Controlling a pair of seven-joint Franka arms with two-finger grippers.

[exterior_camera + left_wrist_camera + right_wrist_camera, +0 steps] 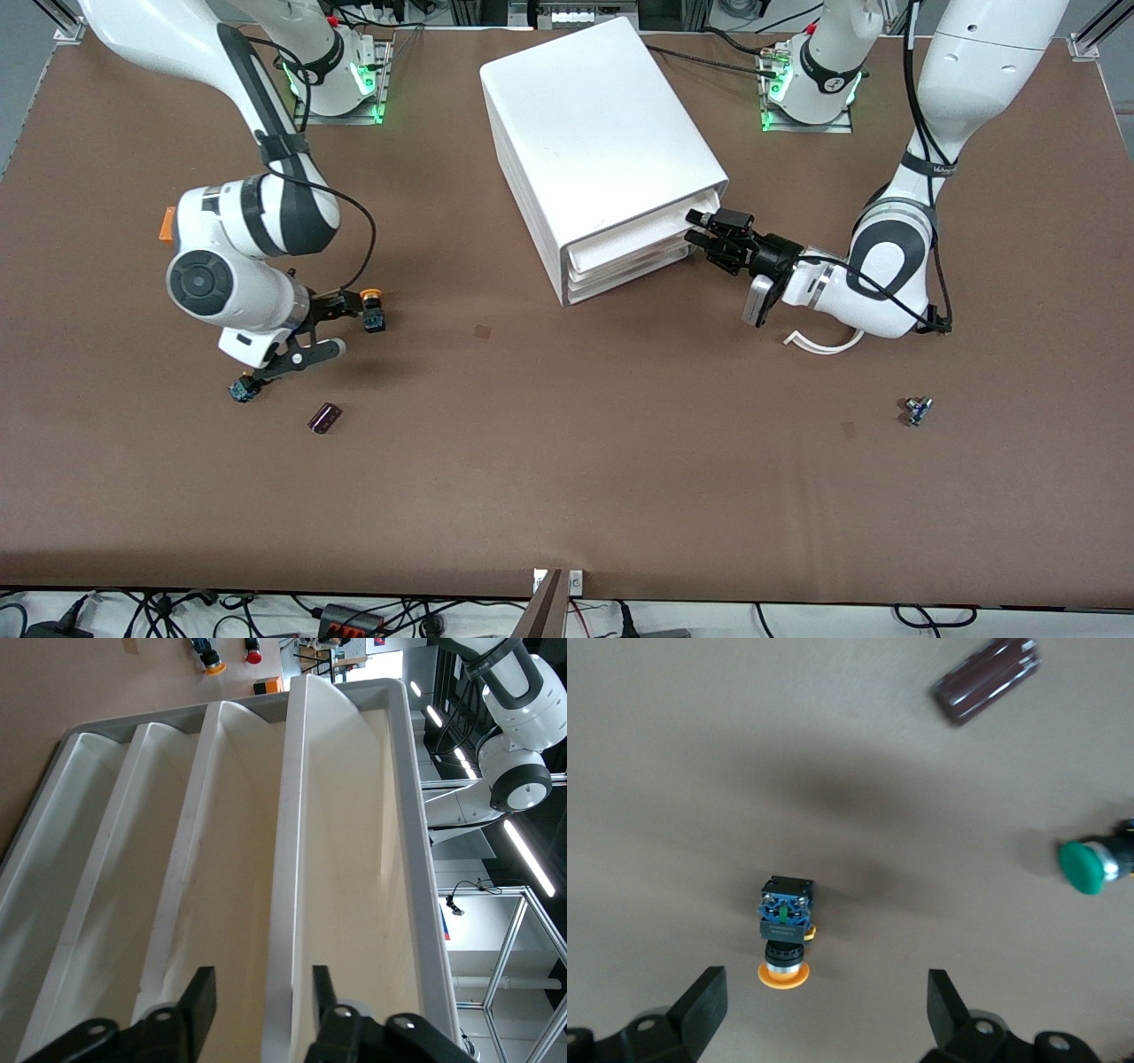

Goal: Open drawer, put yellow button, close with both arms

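The white cabinet [602, 142] stands at the middle of the table near the arms' bases. My left gripper [706, 232] is open at the front of the drawer [631, 241], the topmost one. In the left wrist view its fingers [199, 1001] stand on either side of the drawer's front lip [291, 859] without touching it. The yellow button [372, 310] lies on its side on the table toward the right arm's end. My right gripper [341, 326] is open and empty well above it. In the right wrist view the yellow button [784, 935] lies between the spread fingers [700, 1005].
A green-capped button [241, 388] [1090, 866] and a dark purple block [324, 418] [988, 678] lie nearer the front camera than the yellow button. A small blue part [917, 411] and a white curved strip [824, 341] lie toward the left arm's end.
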